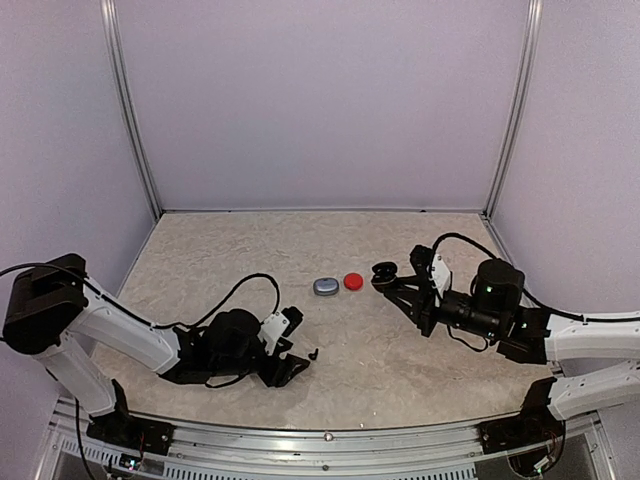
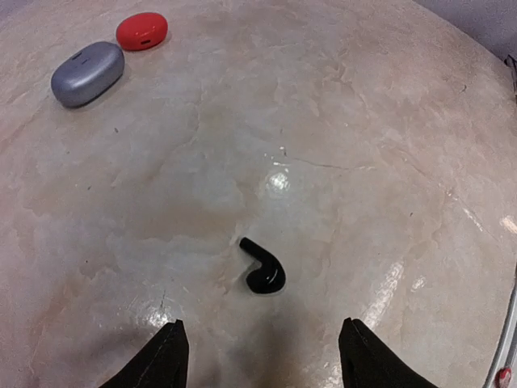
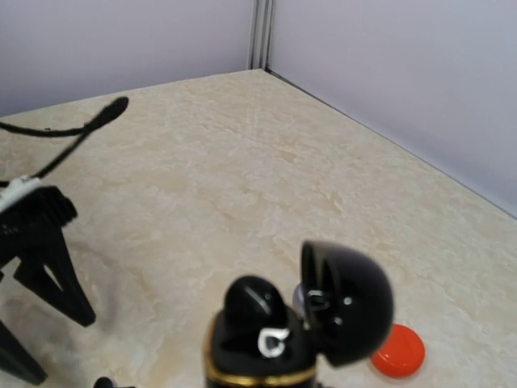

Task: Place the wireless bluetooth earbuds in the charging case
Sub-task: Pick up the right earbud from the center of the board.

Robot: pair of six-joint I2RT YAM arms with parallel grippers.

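Note:
A black earbud [image 2: 262,271] lies on its side on the marble table, a little ahead of my left gripper [image 2: 262,356] and centred between its fingers. That gripper is open and holds nothing; from above it [image 1: 296,362] sits low, just left of the earbud [image 1: 313,353]. My right gripper [image 1: 402,284] is shut on the black charging case [image 3: 258,347], held off the table with its lid [image 3: 349,305] swung open to the back. One black earbud [image 3: 253,303] sits in the case. The right gripper's own fingers are hidden under the case in the right wrist view.
A closed grey case [image 1: 325,286] and a closed red case [image 1: 353,281] lie side by side mid-table, left of the held case. Both also show far left in the left wrist view, grey case [image 2: 87,73] and red case [image 2: 141,31]. Walls enclose three sides.

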